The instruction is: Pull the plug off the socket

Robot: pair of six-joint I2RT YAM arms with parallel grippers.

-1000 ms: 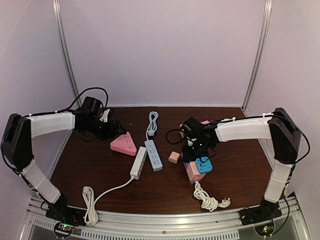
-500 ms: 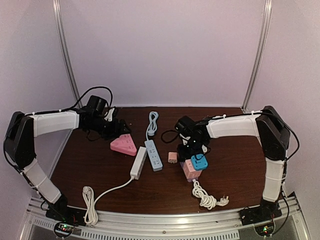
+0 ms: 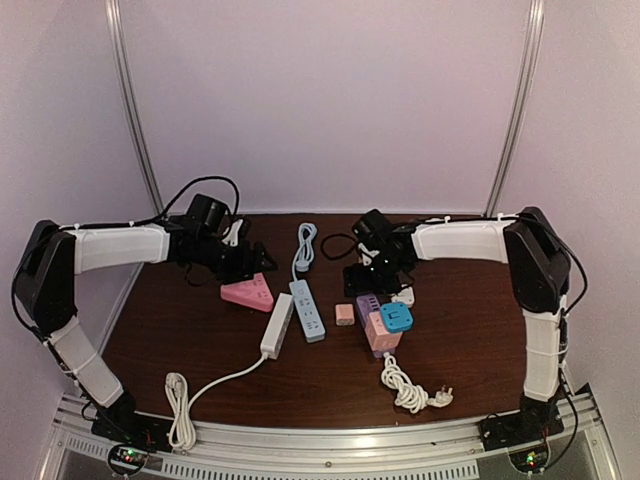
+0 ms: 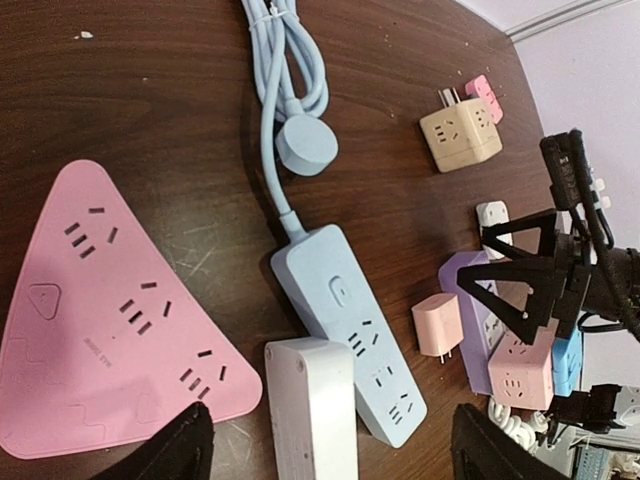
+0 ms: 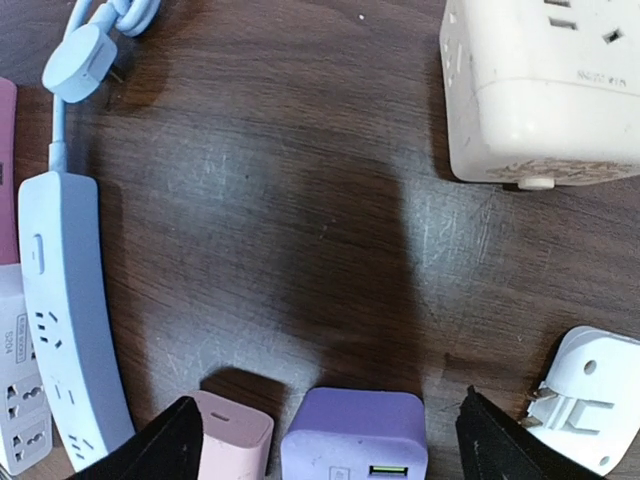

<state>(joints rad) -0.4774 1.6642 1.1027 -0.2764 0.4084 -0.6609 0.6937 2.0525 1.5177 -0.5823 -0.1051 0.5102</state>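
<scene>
Dark brown wooden table [image 3: 470, 340] under pale lilac walls [image 3: 320, 100], scattered with sockets and a coiled white cord [image 3: 405, 385]. Over its middle, right gripper [image 5: 328, 400] with jaws spread wide and gripping nothing, purple socket [image 5: 355, 435] showing below between the fingers, white plug [image 5: 585, 400] lying loose on the wood just beside one finger, prongs turned toward that socket but apart from it. Further left, left gripper [image 4: 330, 415] likewise wide open and empty, above pink triangular strip [image 4: 100, 320], blue strip [image 4: 345, 330] and white strip [image 4: 305, 375].

Seemingly open wood [image 5: 300, 200] between blue strip [image 5: 65, 320] and cream cube [image 5: 545, 90]
</scene>
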